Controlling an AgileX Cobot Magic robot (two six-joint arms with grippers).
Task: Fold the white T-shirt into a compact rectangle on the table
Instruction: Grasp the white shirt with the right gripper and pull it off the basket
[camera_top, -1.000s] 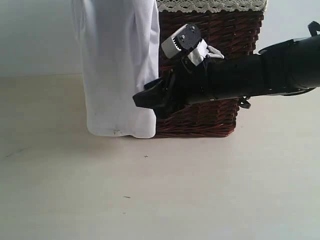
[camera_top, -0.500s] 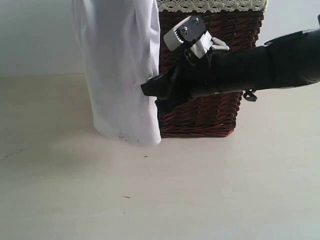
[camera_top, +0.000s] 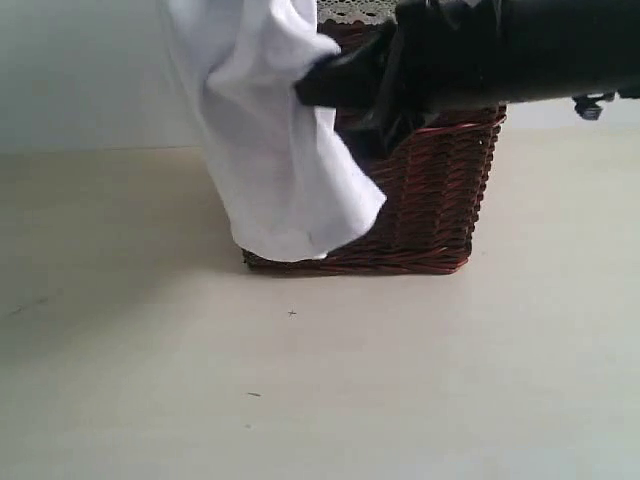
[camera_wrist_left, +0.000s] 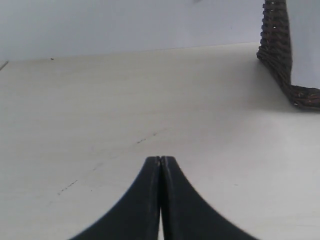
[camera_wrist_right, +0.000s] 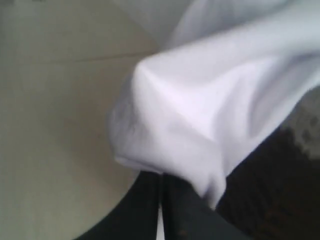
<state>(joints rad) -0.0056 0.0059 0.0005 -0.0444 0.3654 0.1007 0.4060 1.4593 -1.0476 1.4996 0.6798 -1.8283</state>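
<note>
The white T-shirt (camera_top: 270, 150) hangs down from above the picture, in front of the left side of a wicker basket. Its lower end stops just above the table (camera_top: 300, 390). My right gripper (camera_top: 305, 90) is high up at the shirt's right edge and shut on a bunch of the cloth. In the right wrist view the white T-shirt (camera_wrist_right: 200, 115) bulges over the tips of the right gripper (camera_wrist_right: 161, 175), whose jaws are pressed together. My left gripper (camera_wrist_left: 160, 159) is shut and holds nothing, low over the bare table (camera_wrist_left: 100, 100). It does not show in the exterior view.
A dark brown wicker basket (camera_top: 440, 200) with white lace trim (camera_top: 350, 10) stands at the back of the table, partly behind the shirt and my right arm. A corner of the basket (camera_wrist_left: 277, 45) also shows in the left wrist view. A pale wall rises behind.
My right gripper has shut on the shirt's right edge and risen, so the arm now covers the basket's top. The shirt's lower part has swung right and lifted a little.
</note>
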